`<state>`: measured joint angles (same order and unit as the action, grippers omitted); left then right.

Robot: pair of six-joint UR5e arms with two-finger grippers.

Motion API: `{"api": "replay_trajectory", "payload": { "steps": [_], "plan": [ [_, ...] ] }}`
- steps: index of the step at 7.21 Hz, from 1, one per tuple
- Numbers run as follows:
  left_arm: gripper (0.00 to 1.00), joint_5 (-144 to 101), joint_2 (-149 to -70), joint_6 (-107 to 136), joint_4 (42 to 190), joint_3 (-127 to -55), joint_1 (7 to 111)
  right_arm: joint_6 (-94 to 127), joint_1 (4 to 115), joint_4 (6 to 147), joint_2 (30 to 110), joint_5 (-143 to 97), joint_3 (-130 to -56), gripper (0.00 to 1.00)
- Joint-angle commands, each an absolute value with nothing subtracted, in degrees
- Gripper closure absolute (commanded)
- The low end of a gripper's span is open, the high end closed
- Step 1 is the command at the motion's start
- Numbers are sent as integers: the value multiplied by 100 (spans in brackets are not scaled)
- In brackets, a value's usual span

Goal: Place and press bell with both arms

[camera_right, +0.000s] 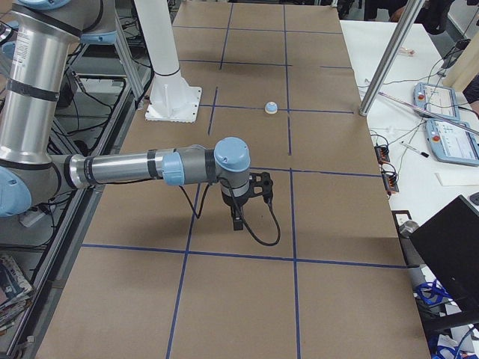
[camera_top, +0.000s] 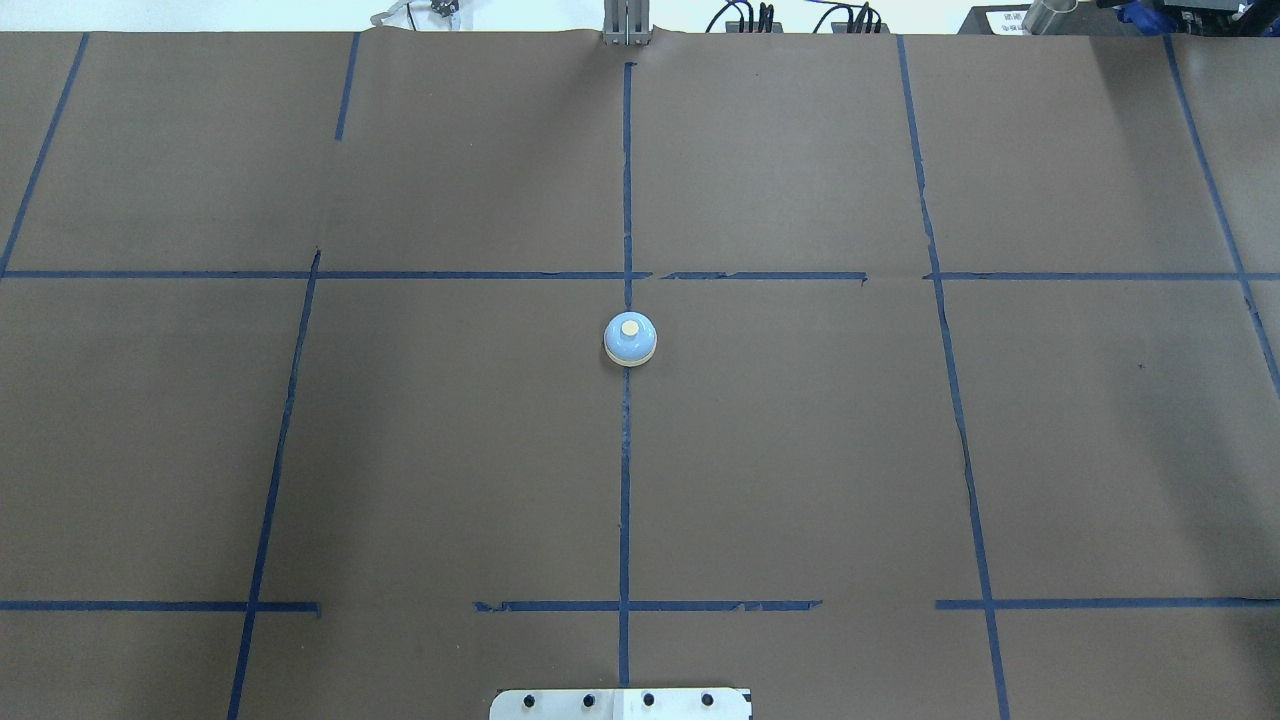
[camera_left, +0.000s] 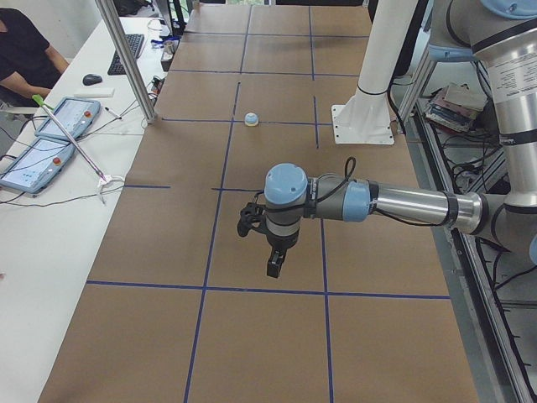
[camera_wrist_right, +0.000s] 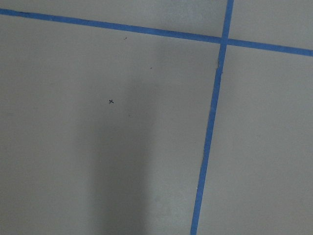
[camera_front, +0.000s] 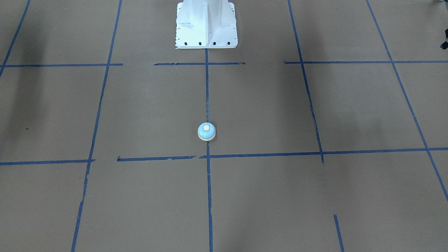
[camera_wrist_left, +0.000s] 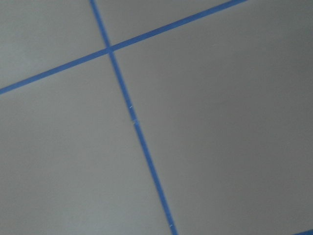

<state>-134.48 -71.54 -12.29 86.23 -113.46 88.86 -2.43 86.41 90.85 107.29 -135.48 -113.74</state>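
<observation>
Brown counter [camera_top: 400,450] bears the bell [camera_top: 630,339], seemingly placed; a press from above looks next. Both the left gripper [camera_left: 274,267] and the right gripper [camera_right: 236,222] hang far from it, and I cannot tell how open they are.

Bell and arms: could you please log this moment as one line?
bell: upright on centre tape line | left fingers: away from bell, open/shut unclear | right fingers: likewise

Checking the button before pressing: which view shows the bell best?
Overhead exterior: the bell is unobstructed, cream button and rim clear. Exterior front-facing shows it about as well. Both side views show it small and distant; the wrist views miss it.
</observation>
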Motion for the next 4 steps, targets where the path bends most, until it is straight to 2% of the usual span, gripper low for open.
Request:
{"api": "replay_trajectory", "payload": {
  "steps": [1, 4],
  "plan": [
    [0, -13781, -7146, -1170, 8534, -10969, 9009, -370, 8701, 9149, 10714, -13561, -11338, 0],
    [0, -13808, -7311, -563, 8639, -11021, 9000, -360, 8692, 9141, 10705, -13684, -11303, 0]
  ]
}}
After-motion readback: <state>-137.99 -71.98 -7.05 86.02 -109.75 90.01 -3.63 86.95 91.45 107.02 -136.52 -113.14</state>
